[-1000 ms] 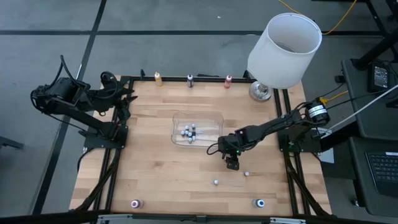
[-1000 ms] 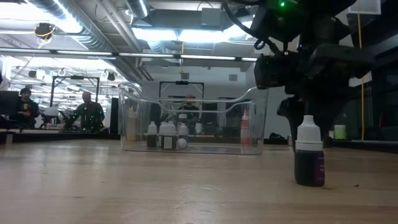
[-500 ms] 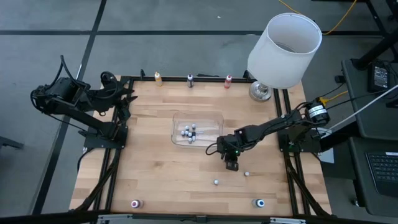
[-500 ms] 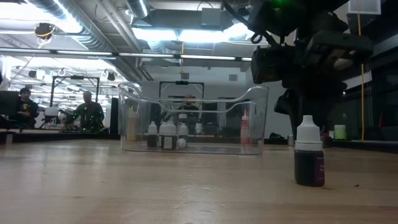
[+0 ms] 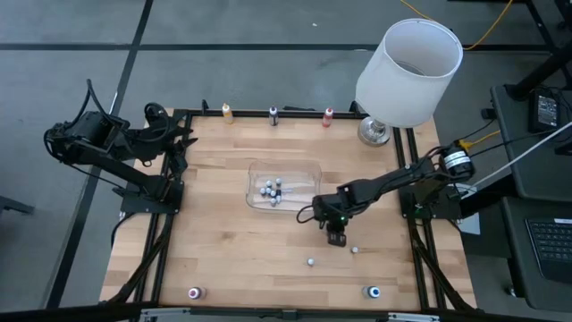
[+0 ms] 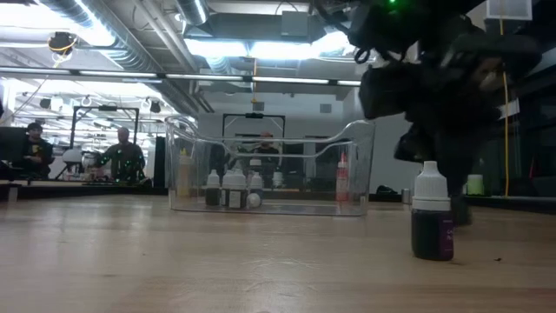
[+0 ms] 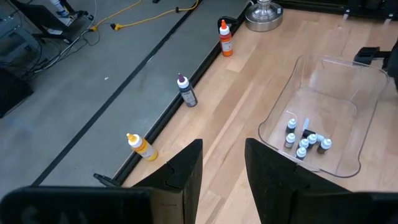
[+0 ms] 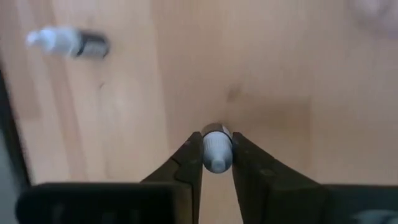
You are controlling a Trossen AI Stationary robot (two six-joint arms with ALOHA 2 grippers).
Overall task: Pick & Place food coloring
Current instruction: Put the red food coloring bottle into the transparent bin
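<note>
The right gripper [image 8: 216,163], lower right of centre on the desk [image 5: 223,241], has just clenched its fingers [image 8: 189,163] on a bottle [image 8: 216,149], readying a lift toward the bin [image 5: 308,170]. Left gripper [image 7: 222,165] is waiting, fingers parted.

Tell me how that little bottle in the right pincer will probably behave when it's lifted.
The bottle is tiny, so probably light. The right pincer pinches it by the rounded pale cap, so it might slip or swivel. Set down, it looks tall for its base and could tip.

A wooden table [image 5: 223,241] carries a clear tray [image 5: 304,167] at centre. Food coloring bottles [image 5: 273,114] line its far edge; a lamp [image 5: 375,131] stands far right.
</note>
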